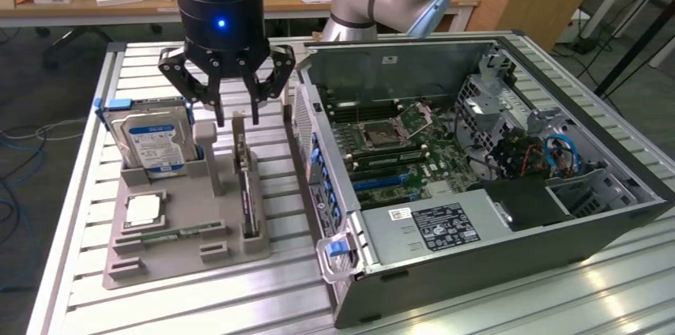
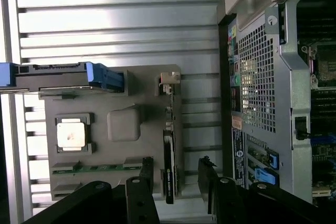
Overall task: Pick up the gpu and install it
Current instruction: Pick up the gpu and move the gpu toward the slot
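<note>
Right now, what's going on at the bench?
The arm's gripper hangs open over the grey holder, with its jaws on either side of the graphics card that stands on edge there. The card is not gripped yet. The open computer case sits beside the holder.

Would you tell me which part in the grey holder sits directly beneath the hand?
The gpu, the thin card standing on edge below the open hand; the boxy hard drive stands to the exterior view's left.
</note>
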Controlling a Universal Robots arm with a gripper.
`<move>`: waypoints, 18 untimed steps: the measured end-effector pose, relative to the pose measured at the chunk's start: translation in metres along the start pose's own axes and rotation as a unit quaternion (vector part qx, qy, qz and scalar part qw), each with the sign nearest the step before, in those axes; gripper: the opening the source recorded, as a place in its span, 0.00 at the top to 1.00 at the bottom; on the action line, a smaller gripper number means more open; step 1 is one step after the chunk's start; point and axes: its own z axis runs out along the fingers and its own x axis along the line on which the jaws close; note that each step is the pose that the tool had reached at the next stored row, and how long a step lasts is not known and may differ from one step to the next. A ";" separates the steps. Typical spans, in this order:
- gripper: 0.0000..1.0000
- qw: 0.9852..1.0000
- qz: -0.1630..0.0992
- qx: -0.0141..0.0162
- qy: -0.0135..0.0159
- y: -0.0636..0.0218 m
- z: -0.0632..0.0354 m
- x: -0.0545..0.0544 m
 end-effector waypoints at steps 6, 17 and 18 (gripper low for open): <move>0.53 1.000 0.000 0.000 0.000 -0.0022 0.0035 0.000; 0.53 1.000 0.000 0.000 0.000 -0.0058 0.0131 0.000; 0.53 1.000 0.000 0.000 0.000 -0.0059 0.0145 0.000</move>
